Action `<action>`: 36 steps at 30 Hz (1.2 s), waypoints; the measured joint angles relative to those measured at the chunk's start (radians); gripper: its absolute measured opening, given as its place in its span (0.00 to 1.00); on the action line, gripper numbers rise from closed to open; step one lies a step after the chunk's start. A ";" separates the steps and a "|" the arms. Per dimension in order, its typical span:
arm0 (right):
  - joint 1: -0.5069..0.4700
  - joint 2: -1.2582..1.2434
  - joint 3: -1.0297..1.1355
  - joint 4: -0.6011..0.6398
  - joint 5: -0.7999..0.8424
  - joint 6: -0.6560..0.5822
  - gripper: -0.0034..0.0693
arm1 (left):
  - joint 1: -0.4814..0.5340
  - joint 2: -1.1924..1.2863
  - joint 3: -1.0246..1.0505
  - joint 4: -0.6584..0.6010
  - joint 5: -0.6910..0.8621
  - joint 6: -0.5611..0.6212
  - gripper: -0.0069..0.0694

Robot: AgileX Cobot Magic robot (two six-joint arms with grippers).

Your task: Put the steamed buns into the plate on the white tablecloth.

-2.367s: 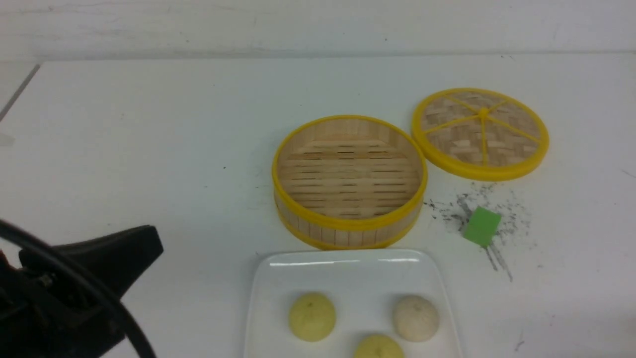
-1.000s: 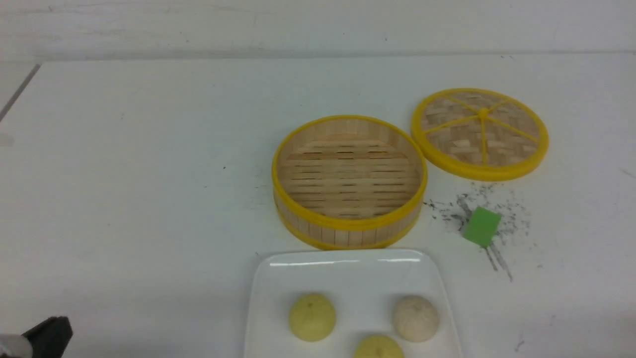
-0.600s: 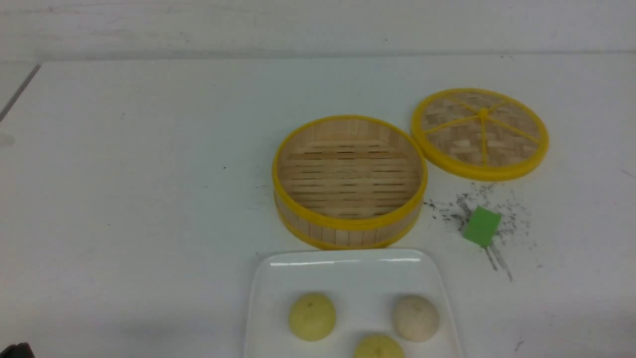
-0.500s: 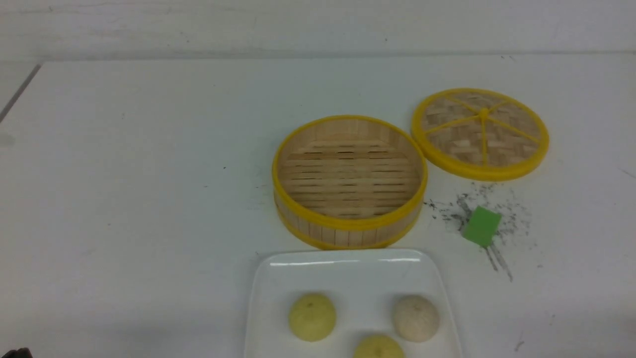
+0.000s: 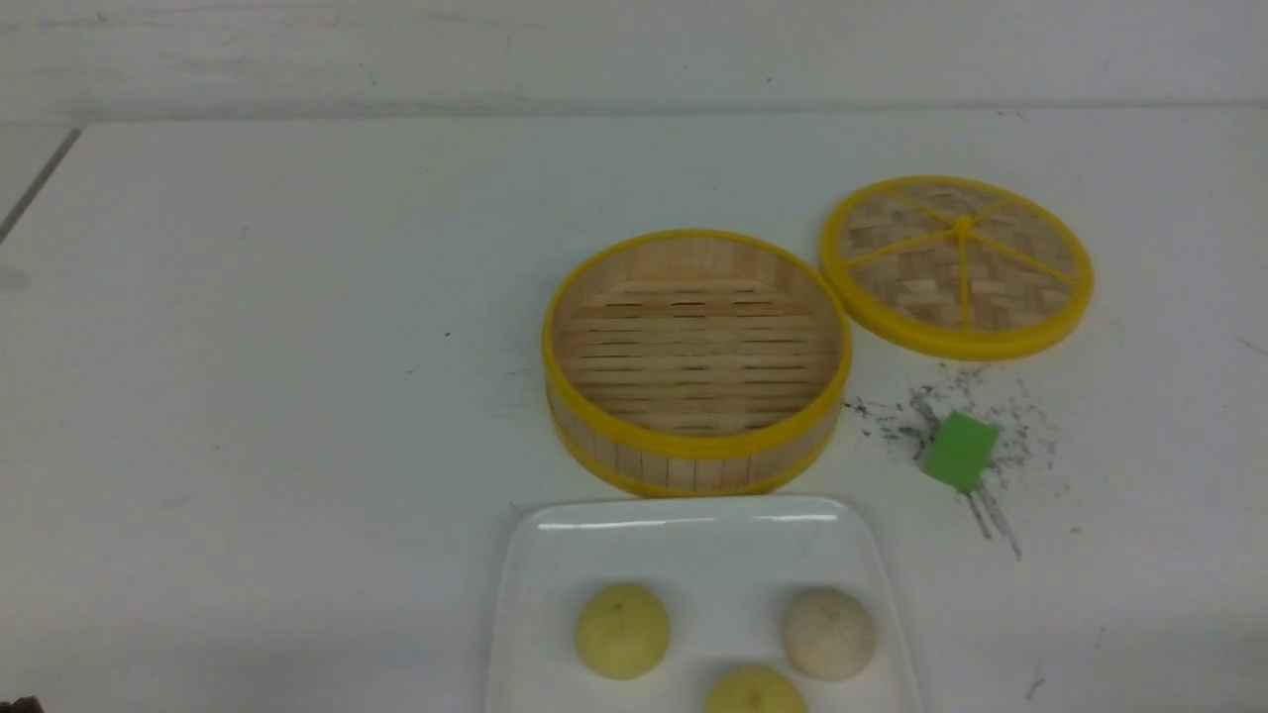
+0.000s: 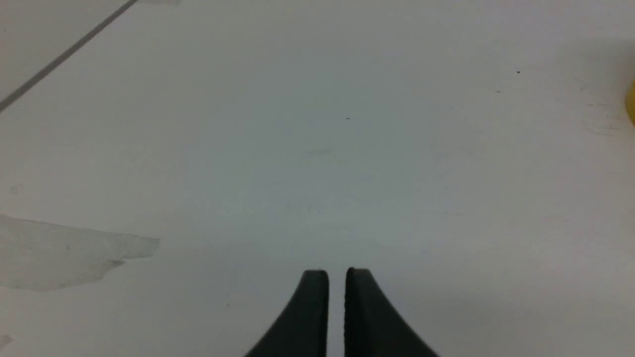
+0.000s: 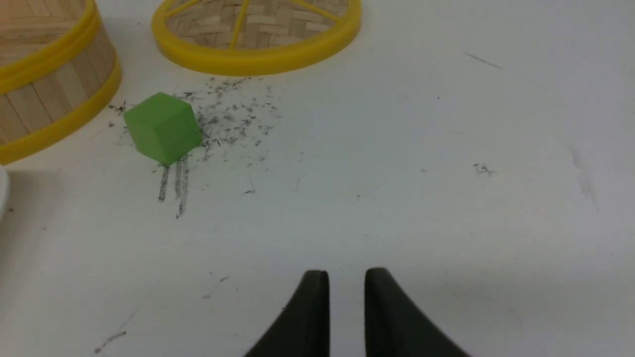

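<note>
Three steamed buns (image 5: 753, 644) resting on plate (image 5: 693, 555) at bench (image 5: 297, 347) near edge (both grippers' jaws nearly together, holding nothing).

Each end effector, left (image 6: 337, 277) and right (image 7: 347, 278), ends in two matte black, smooth fingers flaring toward the base.

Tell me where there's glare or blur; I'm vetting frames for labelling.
Front view: soft overall, glare streaks on the plate's far rim. Left wrist view: gripper dark and soft-edged. Right wrist view: sharpest, with the green block and speckles crisp.
</note>
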 joint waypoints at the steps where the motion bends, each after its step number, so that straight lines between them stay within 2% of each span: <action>1: 0.000 0.000 0.000 0.000 0.000 0.000 0.23 | -0.008 0.000 0.000 0.003 0.000 0.000 0.20; 36: 0.000 0.000 0.000 0.000 0.000 0.000 0.29 | -0.015 0.000 -0.001 0.054 0.005 -0.002 0.21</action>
